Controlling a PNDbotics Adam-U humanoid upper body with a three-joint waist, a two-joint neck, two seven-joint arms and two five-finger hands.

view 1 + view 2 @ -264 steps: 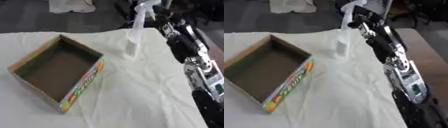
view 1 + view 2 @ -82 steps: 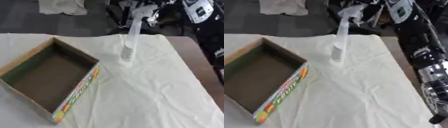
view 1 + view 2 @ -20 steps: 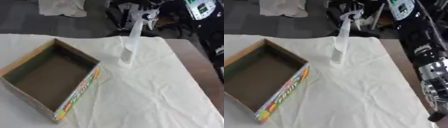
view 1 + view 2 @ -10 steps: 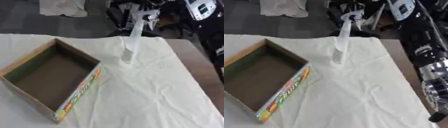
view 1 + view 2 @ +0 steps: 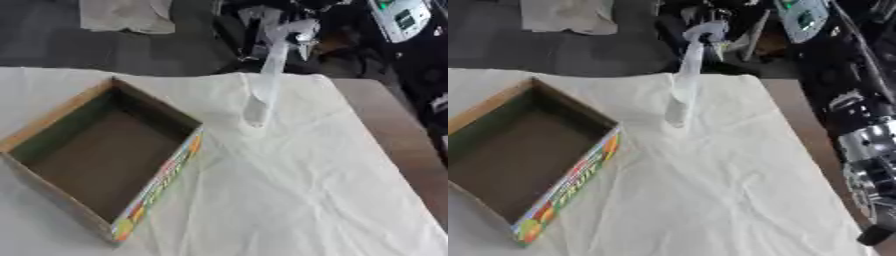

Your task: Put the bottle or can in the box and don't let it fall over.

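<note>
- Nothing on the table shifted; bottle [image 5: 265,77] stood upright on cloth [image 5: 289,190], beside box [image 5: 103,150].
- Right arm [image 5: 859,125] was at the right edge, hand at bottle's spray head; hand state could not be told.

Creased white cloth [image 5: 289,190] spread over the table, brown tabletop [image 5: 385,125] bare along the right edge — dark floor [image 5: 105,45] beyond, pale crumpled fabric [image 5: 122,14] lying on it at the far left

A tall white spray bottle [image 5: 684,82] stands upright on the cloth-covered worktop [image 5: 728,190], apart from the open cardboard box [image 5: 527,155] at left. The right arm [image 5: 859,130] runs down the right edge; its hand is at the bottle's top.
</note>
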